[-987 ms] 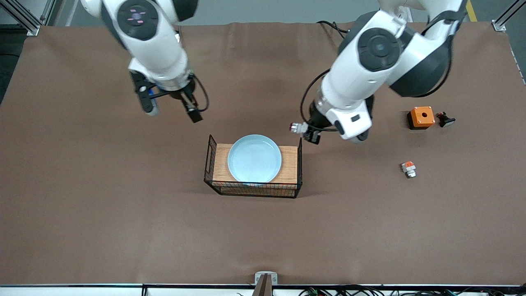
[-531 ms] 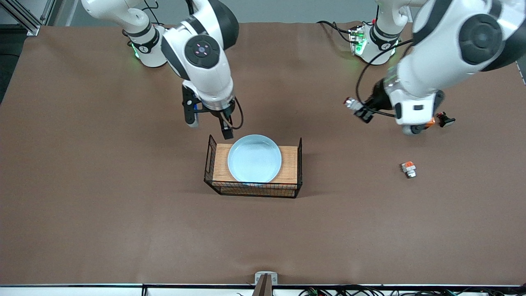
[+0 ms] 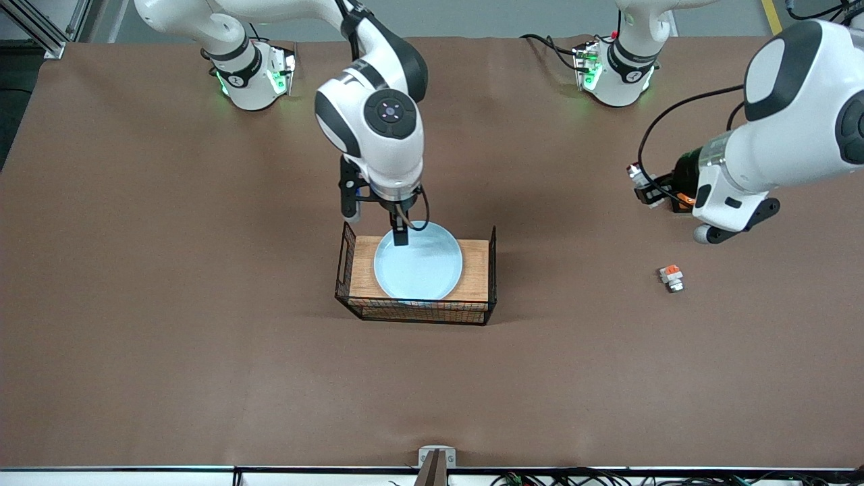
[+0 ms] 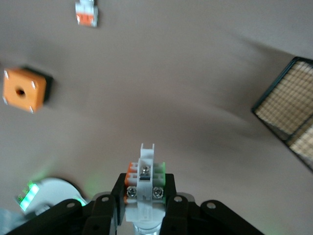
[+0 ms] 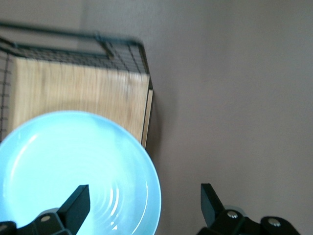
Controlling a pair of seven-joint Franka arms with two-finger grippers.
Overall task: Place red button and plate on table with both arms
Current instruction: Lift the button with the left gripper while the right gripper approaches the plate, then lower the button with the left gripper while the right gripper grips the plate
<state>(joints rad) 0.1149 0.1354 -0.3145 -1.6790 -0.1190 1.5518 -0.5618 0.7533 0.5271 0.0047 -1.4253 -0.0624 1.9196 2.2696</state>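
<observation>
**A:** Right gripper (image 3: pixel 376 224) is spread wide, one finger (image 3: pixel 401 235) over the plate (image 3: pixel 420 264), the other finger (image 3: pixel 350 206) off past the rim. Straddling the rim at the edge toward the bases, from what I can see. Not pinching anything yet.

**B:** Plate's where?

**A:** On the wooden top of the wire stand (image 3: pixel 353 289), mid-table. Right wrist view shows the rim (image 5: pixel 155 196) sitting between the two fingertips, so the line-up looks fair.

**B:** How should it take it?

**A:** Drop straight down until the inner finger is just off the plate floor, then close on the rim. It's shallow and probably slick, so I'd expect tilt on lift. Raise it level and clear the stand's wire end (image 3: pixel 347 253) before heading out to the table (image 3: pixel 202 351).

**B:** Left side?

**A:** Left gripper (image 3: pixel 646 192) is pinching the button (image 3: pixel 635 173), up over the table toward the left arm's end, by the orange box (image 4: pixel 24 90). Left wrist view shows the button (image 4: pixel 145 192) clamped between the fingers, sticking out forward.

**B:** Placement advice?

**A:** Lower until it touches the sheet, then open. Bare brown below it, so room enough. Keep off the orange box and the similar orange-topped piece (image 3: pixel 671 277) nearer the front camera, or they'll get mixed up.
</observation>
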